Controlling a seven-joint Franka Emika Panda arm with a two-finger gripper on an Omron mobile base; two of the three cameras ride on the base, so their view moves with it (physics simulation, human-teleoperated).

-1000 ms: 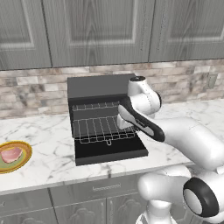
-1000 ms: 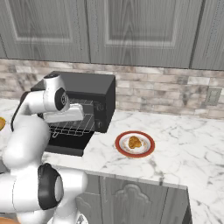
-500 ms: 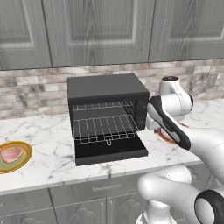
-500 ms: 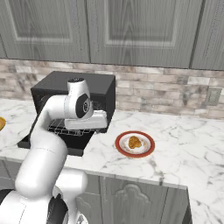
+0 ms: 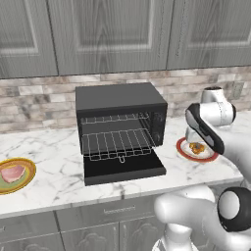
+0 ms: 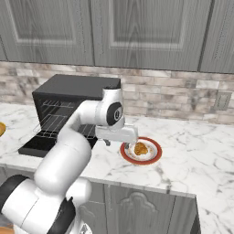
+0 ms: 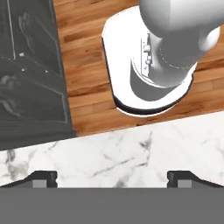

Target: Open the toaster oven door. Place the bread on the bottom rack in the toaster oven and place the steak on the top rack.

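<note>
Above the marble bench (image 6: 192,151), the tool (image 6: 108,142) hangs empty beside the red plate (image 6: 155,156) holding the bread (image 6: 140,148), its fingertips (image 7: 43,177) spread wide apart. Left of it stands the toaster oven (image 5: 120,98), its door (image 5: 124,168) folded down flat, both wire racks bare. Far left, the steak (image 5: 12,173) lies on a yellow plate (image 5: 29,166).

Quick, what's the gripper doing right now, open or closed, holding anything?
Gripper: open, fingers spread wide over the marble counter, holding nothing.
</note>
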